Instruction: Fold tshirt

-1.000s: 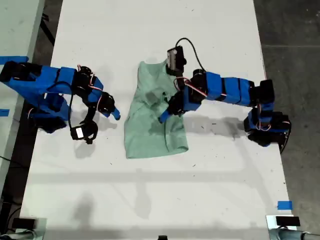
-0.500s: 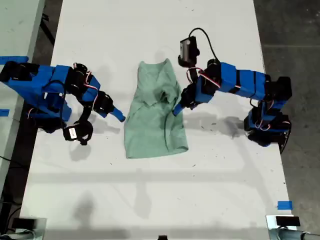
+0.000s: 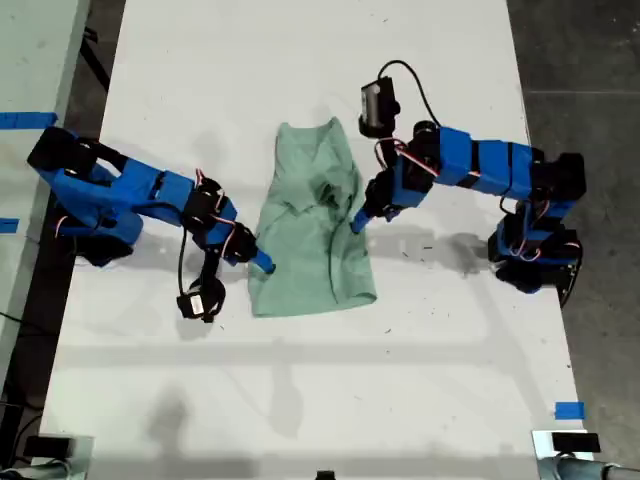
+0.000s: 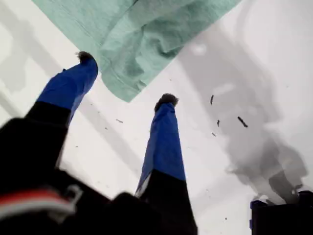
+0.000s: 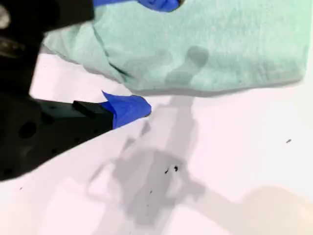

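Mint-green and wrinkled, the tshirt [image 3: 310, 240] lies on the white table [image 3: 420, 380], folded into a long strip with its neck end pointing toward the far edge of the exterior view. My first gripper [image 3: 358, 222] hangs at the edge of the tshirt on the exterior view's right, about halfway along the strip. In its wrist view its two blue fingers [image 4: 164, 142] are spread wide. A folded corner of the cloth [image 4: 132, 44] lies just beyond their tips and nothing is held between them. My second gripper [image 3: 262, 262] reaches in from the opposite side of the tshirt, near the corner of the hem. Its jaws are also apart. One blue finger [image 5: 128, 110] hovers above the bare table just beside the cloth edge, and the other shows above the fabric. The edge of the tshirt lies between them but is not pinched. Both arms' shadows fall on the table beside the tshirt.
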Available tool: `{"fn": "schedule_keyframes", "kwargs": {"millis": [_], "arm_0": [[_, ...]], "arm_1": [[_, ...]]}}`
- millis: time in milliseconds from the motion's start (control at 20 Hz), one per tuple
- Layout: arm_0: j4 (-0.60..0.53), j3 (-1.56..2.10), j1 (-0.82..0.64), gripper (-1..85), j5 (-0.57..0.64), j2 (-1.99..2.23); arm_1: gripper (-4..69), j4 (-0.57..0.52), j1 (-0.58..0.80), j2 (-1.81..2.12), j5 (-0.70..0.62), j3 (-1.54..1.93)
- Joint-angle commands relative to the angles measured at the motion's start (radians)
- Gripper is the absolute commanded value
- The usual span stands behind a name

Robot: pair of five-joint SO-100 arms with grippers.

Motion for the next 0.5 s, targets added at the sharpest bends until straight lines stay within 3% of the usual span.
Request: {"fn": "schedule_keyframes", "kwargs": {"millis": [0,250,450], "arm_0": [[-0.071,0.014,-0.035,28.6,-0.014,-0.020],[-0.137,0.058,-0.124,24.7,0.025,-0.100],[-0.127,0.057,-0.133,1.6,0.018,-0.091]], "arm_1": [[27.5,-0.015,-0.021,0.106,0.012,0.005],[27.5,-0.060,-0.034,0.172,0.037,0.109],[26.5,-0.112,-0.034,0.242,0.044,0.209]]}}
